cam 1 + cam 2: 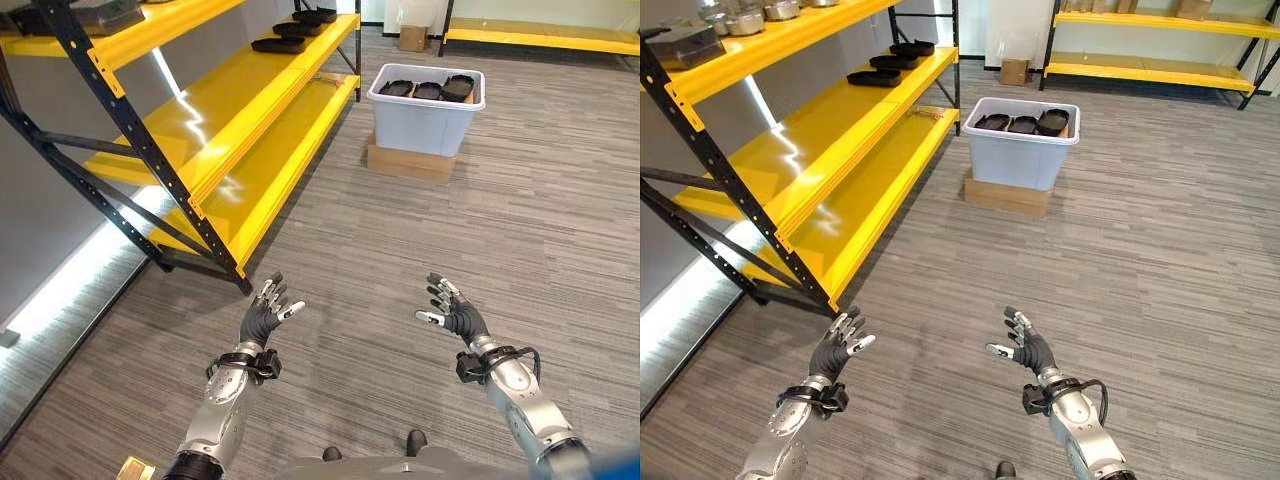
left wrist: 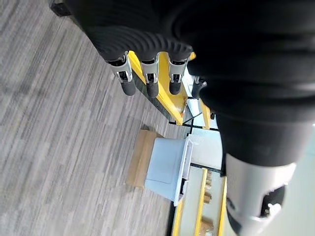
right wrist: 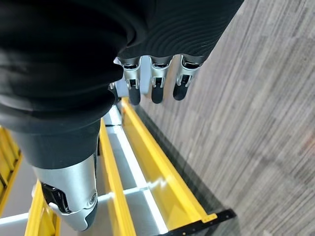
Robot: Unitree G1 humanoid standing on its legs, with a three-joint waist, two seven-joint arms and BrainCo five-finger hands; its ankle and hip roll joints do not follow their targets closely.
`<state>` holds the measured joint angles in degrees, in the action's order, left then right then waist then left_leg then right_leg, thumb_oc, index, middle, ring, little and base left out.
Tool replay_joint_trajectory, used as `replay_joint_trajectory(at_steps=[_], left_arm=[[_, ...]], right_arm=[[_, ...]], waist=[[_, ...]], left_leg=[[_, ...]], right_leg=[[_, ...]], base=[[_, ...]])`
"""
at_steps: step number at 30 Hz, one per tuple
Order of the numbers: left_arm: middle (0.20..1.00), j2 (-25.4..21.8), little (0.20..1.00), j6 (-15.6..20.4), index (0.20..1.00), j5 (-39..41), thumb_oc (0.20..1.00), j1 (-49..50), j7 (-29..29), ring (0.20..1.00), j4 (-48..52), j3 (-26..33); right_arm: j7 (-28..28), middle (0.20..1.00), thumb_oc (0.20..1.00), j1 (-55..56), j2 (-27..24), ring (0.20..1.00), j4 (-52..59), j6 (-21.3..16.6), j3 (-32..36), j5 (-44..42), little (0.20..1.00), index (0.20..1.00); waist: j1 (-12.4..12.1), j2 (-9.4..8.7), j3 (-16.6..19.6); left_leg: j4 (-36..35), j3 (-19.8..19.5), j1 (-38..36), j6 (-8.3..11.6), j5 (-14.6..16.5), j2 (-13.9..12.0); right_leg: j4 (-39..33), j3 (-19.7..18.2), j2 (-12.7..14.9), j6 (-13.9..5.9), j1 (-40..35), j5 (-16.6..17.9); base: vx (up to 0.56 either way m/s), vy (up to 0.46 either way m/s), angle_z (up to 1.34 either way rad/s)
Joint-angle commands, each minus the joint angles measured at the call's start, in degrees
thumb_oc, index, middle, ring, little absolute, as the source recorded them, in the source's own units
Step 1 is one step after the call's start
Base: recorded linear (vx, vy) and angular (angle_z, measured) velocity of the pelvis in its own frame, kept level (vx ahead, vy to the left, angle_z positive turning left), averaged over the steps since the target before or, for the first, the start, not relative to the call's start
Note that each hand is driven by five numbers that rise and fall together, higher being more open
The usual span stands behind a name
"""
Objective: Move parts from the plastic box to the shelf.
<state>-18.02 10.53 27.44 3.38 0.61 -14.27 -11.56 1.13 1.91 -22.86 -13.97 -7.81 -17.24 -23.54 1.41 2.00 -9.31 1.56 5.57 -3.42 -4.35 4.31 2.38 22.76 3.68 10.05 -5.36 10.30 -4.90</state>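
Black, shallow, tray-like moulded parts (image 1: 427, 90) lined up three across inside the plastic box (image 1: 425, 125) — dark against its pale grey-white walls, their upper edges standing just below the rim. Box open-topped, set on a flat slab of cardboard (image 1: 409, 162) on the grey striped carpet floor (image 1: 540, 230), well ahead of both hands. More black parts of the same kind (image 1: 296, 30) already lying in a row on the middle level of the yellow shelf (image 1: 215, 120), toward its far end, just beside one another. Shelf built of yellow decks on black perforated uprights, running along the robot's left, its lower deck bare and glossy. On the top level, metal pieces (image 1: 745, 18) near the front edge, too small to tell apart. Further off, a small cardboard carton (image 1: 412, 38) on the floor by the back wall, and a second yellow shelf (image 1: 1150, 45) across the far side of the room. Left hand (image 1: 266, 315) raised low over the carpet near the shelf's front foot, fingers spread and relaxed, holding nothing. Right hand (image 1: 452, 308) level with it and well apart, fingers likewise loose and extended — nothing in its grasp. In the left wrist view, dark-tipped fingers (image 2: 149, 78) hanging straight, with the box and its cardboard base showing beyond them.
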Motion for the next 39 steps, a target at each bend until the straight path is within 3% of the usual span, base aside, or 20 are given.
replay_joint_trajectory(at_steps=[1, 5, 7, 10, 12, 17, 21, 25, 27, 28, 30, 31, 32, 33, 34, 35, 36, 37, 38, 39], left_arm=[[1.0, -3.9, 1.0, 4.0, 1.0, -2.0, 1.0, -1.6, 1.3, 1.0, 6.4, 0.4], [1.0, -3.9, 1.0, 3.9, 1.0, -2.8, 1.0, -1.8, 1.4, 1.0, 6.6, 0.4], [1.0, -3.7, 1.0, 3.8, 1.0, -2.7, 1.0, -1.8, 1.3, 1.0, 6.4, 0.7], [1.0, -2.6, 1.0, 4.4, 1.0, -3.2, 1.0, -2.5, 2.2, 1.0, 5.1, 1.9], [1.0, -2.4, 1.0, 4.6, 1.0, -3.5, 1.0, -2.8, 2.6, 1.0, 5.1, 1.9], [1.0, -1.7, 1.0, 4.9, 1.0, -3.0, 1.0, -2.0, 1.9, 1.0, 4.8, 1.1], [1.0, -1.3, 1.0, 4.8, 1.0, -1.6, 1.0, -0.9, 1.1, 1.0, 5.6, 0.9], [1.0, -1.5, 1.0, 4.6, 1.0, -0.6, 1.0, -0.2, 0.1, 1.0, 6.6, 0.9], [1.0, -1.4, 1.0, 4.2, 1.0, -0.4, 1.0, 0.3, 0.0, 1.0, 6.9, 1.1], [1.0, -1.5, 1.0, 3.9, 1.0, -0.1, 1.0, 0.4, -0.3, 1.0, 7.3, 1.0], [1.0, -1.9, 1.0, 3.5, 1.0, 0.2, 1.0, 0.8, -0.7, 1.0, 7.6, 1.0], [1.0, -2.0, 1.0, 3.4, 1.0, 0.1, 1.0, 1.1, -0.9, 1.0, 7.9, 1.0], [1.0, -1.9, 1.0, 3.2, 1.0, 0.0, 1.0, 1.4, -1.1, 1.0, 8.2, 0.8], [1.0, -2.0, 1.0, 3.2, 1.0, 0.0, 1.0, 1.4, -1.1, 1.0, 8.2, 0.8], [1.0, -2.3, 1.0, 3.9, 1.0, -2.3, 1.0, 2.3, -0.3, 1.0, 8.6, 2.0], [1.0, -2.2, 1.0, 4.2, 1.0, -2.1, 1.0, 2.6, -0.4, 1.0, 8.1, 1.8], [1.0, -2.4, 1.0, 4.4, 1.0, -3.3, 1.0, 3.2, -0.6, 1.0, 7.2, 1.5], [1.0, -2.4, 1.0, 4.4, 1.0, -3.3, 1.0, 3.2, -0.6, 1.0, 7.2, 1.5], [1.0, -3.1, 1.0, 5.1, 1.0, -5.4, 1.0, 2.9, 0.0, 1.0, 7.4, 1.4], [1.0, -3.1, 1.0, 5.1, 1.0, -5.4, 1.0, 2.9, 0.0, 1.0, 7.4, 1.4]], right_arm=[[-0.1, 1.0, 1.0, -1.8, 2.6, 1.0, 4.1, -2.6, -1.8, -1.7, 1.0, 1.0], [-0.1, 1.0, 1.0, -1.8, 2.7, 1.0, 4.3, -2.7, -1.5, -1.9, 1.0, 1.0], [0.0, 1.0, 1.0, -2.0, 2.5, 1.0, 4.4, -2.7, -1.3, -2.9, 1.0, 1.0], [-0.8, 1.0, 1.0, -4.4, 2.9, 1.0, 3.3, -3.0, -1.7, -2.4, 1.0, 1.0], [-1.0, 1.0, 1.0, -5.1, 3.0, 1.0, 3.9, -2.8, -1.7, -1.5, 1.0, 1.0], [-0.4, 1.0, 1.0, -3.0, 1.8, 1.0, 5.6, -2.7, -1.2, -2.0, 1.0, 1.0], [0.8, 1.0, 1.0, -2.3, 0.2, 1.0, 5.8, -2.7, -1.8, -2.3, 1.0, 1.0], [1.7, 1.0, 1.0, -0.6, -1.3, 1.0, 6.1, -2.7, -0.8, -2.6, 1.0, 1.0], [1.7, 1.0, 1.0, 0.2, -1.8, 1.0, 5.7, -2.7, -0.4, -2.4, 1.0, 1.0], [1.6, 1.0, 1.0, 0.4, -2.0, 1.0, 5.7, -2.8, -0.1, -2.3, 1.0, 1.0], [1.0, 1.0, 1.0, 0.9, -2.5, 1.0, 5.9, -3.0, 0.5, -2.3, 1.0, 1.0], [0.9, 1.0, 1.0, 1.3, -2.7, 1.0, 6.1, -3.0, 0.9, -2.3, 1.0, 1.0], [0.6, 1.0, 1.0, 1.8, -2.9, 1.0, 6.3, -3.0, 1.5, -2.2, 1.0, 1.0], [0.6, 1.0, 1.0, 1.8, -2.9, 1.0, 6.3, -2.9, 1.5, -2.2, 1.0, 1.0], [0.3, 1.0, 1.0, 1.7, -2.7, 1.0, 6.5, -3.4, 2.5, -3.2, 1.0, 1.0], [0.5, 1.0, 1.0, 1.8, -2.4, 1.0, 6.2, -3.8, 2.6, -3.6, 1.0, 1.0], [0.5, 1.0, 1.0, 2.0, -1.9, 1.0, 5.8, -4.2, 2.5, -2.9, 1.0, 1.0], [0.5, 1.0, 1.0, 2.0, -1.9, 1.0, 5.8, -4.2, 2.5, -2.9, 1.0, 1.0], [0.2, 1.0, 1.0, 1.7, -1.6, 1.0, 5.4, -4.5, 2.0, -1.6, 1.0, 1.0], [0.2, 1.0, 1.0, 1.7, -1.6, 1.0, 5.4, -4.5, 2.0, -1.6, 1.0, 1.0]], waist=[[0.1, -2.04, 0.0], [0.7, -1.06, -0.7], [1.4, -1.3, -0.8], [2.1, -2.15, -1.0], [2.3, -2.16, -0.8], [4.4, -1.86, 2.2], [4.7, 0.17, 3.0], [4.8, 0.44, 3.6], [4.3, 0.1, 3.5], [4.1, -0.75, 3.2], [3.3, -2.38, 2.0], [2.8, -2.83, 1.5], [1.9, -3.23, 0.5], [1.9, -3.32, 0.7], [-0.2, -4.81, -0.6], [-0.7, -5.19, -0.7], [-1.8, -5.23, -0.5], [-1.8, -5.4, -0.5], [-2.9, -4.35, -0.2], [-2.9, -4.4, -0.3]], left_leg=[[8.1, -3.9, 2.5, -0.88, 6.3, -0.4], [6.7, -3.5, -0.5, -1.38, 7.5, 0.1], [4.8, -4.0, -2.9, -0.89, 7.8, 0.7], [1.8, -4.7, -8.4, 1.95, 10.0, 0.4], [1.7, -4.6, -11.2, 3.48, 11.1, -1.1], [1.8, -5.4, -14.8, 6.35, 10.5, -5.1], [8.3, -6.6, -13.5, 9.75, 1.5, -9.1], [13.9, -9.5, -11.5, 11.13, -8.3, -10.3], [25.2, -9.5, -7.3, 12.3, -14.8, -11.0], [29.7, -8.8, -4.7, 11.75, -16.5, -11.1], [37.0, -7.0, -0.6, 9.49, -16.7, -11.7], [38.7, -6.4, 1.0, 8.67, -15.4, -11.2], [40.5, -6.4, 5.1, 8.1, -11.6, -8.9], [40.6, -6.5, 5.4, 8.03, -11.6, -8.8], [35.1, -5.1, 15.2, 6.62, -4.8, -5.9], [29.3, -4.5, 17.0, 6.54, -4.8, -6.1], [11.8, -5.9, 16.6, 6.87, -7.0, -6.2], [10.9, -5.8, 16.2, 6.87, -7.6, -6.1], [-1.8, -10.7, 16.8, 8.51, -12.0, -6.1], [-2.6, -10.7, 16.2, 8.53, -12.5, -6.1]], right_leg=[[9.5, -4.1, 4.7, -1.96, 0.6, 13.0], [10.5, -0.7, 3.6, -1.5, 5.4, 9.2], [2.9, 1.0, 1.2, -1.47, 7.0, 7.3], [-21.6, 4.9, 1.7, -4.27, 6.2, 13.2], [-26.0, 6.3, 1.9, -5.44, 5.9, 15.8], [-24.9, 4.1, -1.4, -3.87, 4.0, 16.6], [-21.0, 5.4, -5.6, -0.74, 2.8, 12.9], [-19.9, 4.6, -8.7, 2.13, 1.2, 9.3], [-19.6, 3.9, -10.5, 4.56, -1.4, 6.7], [-19.9, 3.8, -10.3, 5.37, -3.0, 5.9], [-20.5, 2.9, -10.6, 7.08, -6.5, 4.5], [-20.8, 2.3, -10.6, 7.54, -7.8, 3.9], [-21.4, 1.4, -10.4, 7.37, -9.5, 3.7], [-21.4, 1.4, -10.3, 7.33, -9.4, 3.7], [-23.5, -0.1, -9.2, 5.87, -13.3, 3.7], [-24.3, -0.5, -9.0, 5.51, -14.2, 3.6], [-25.7, -1.4, -9.3, 4.63, -16.2, 3.0], [-25.7, -1.4, -9.2, 4.62, -16.2, 3.0], [-27.0, -2.7, -10.4, 4.13, -18.7, 1.9], [-27.1, -2.7, -10.3, 4.14, -18.9, 1.8]], base=[[0.05, 0.262, 0.43], [0.13, 0.14, 0.1], [0.28, -0.009, -0.27], [0.38, -0.117, 0.2], [0.46, -0.187, 0.31], [0.41, -0.201, 0.34], [0.33, -0.227, 0.27], [0.32, -0.224, -0.2], [0.32, -0.252, 0.04], [0.27, -0.277, -0.02], [0.25, -0.245, 0.09], [0.24, -0.147, 0.08], [0.15, -0.071, -0.13], [0.29, -0.026, -0.47], [0.31, 0.019, -0.24], [0.53, 0.083, -0.56], [0.3, 0.088, -0.52], [0.47, 0.138, -0.72], [0.25, 0.069, -0.46], [0.36, 0.102, -0.24]])
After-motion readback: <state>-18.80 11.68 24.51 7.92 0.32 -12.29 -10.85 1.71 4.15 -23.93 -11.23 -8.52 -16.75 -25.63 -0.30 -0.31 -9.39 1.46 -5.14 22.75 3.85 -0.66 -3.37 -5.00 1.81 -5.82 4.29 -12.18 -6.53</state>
